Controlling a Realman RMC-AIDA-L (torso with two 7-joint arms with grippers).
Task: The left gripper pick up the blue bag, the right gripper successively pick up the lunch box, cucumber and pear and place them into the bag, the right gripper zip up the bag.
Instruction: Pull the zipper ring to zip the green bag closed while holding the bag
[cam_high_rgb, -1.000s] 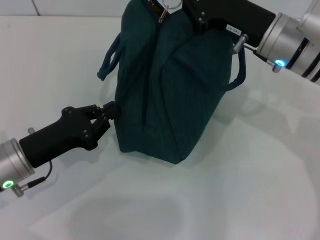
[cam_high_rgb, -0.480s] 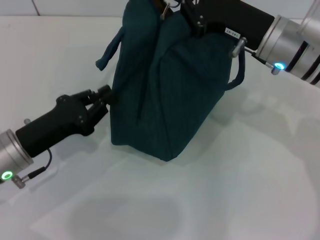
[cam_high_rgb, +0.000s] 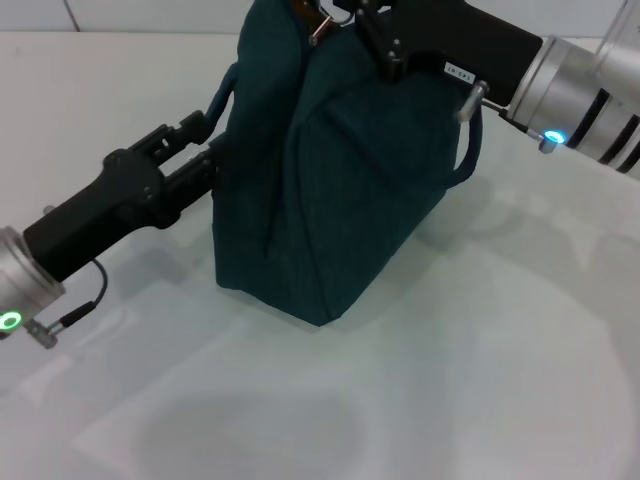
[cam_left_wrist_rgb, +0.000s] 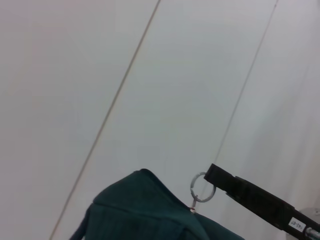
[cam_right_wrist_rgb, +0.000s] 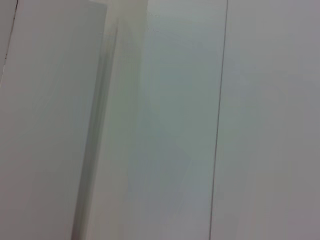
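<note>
- Since a second ago the left tool (cam_high_rgb: 205, 150) has risen along the left side of the blue bag (cam_high_rgb: 330, 190), from low near the bag's base to up by the loop handle (cam_high_rgb: 222, 100) on that side.
- Over the same span the bag has shifted a little toward the robot's left, and its lower corner still sits about as high in the head view.
- Left tool: its fingers press against the bag's left side wall, just under the handle; whether they pinch fabric or only touch it I cannot tell.
- Right tool (cam_high_rgb: 365, 18): it reaches in over the top of the bag from the right, with its tip at the ring zipper pull (cam_high_rgb: 340, 12); the left wrist view shows the black tip (cam_left_wrist_rgb: 212, 176) meeting the ring (cam_left_wrist_rgb: 201, 187), but I cannot tell how wide its fingers stand.
- Blue bag: it stands upright on the white tabletop (cam_high_rgb: 480, 380), closed along the top, with a second handle (cam_high_rgb: 470, 150) hanging on its right side beneath the right arm.
- Right wrist view: only pale wall panels show.
</note>
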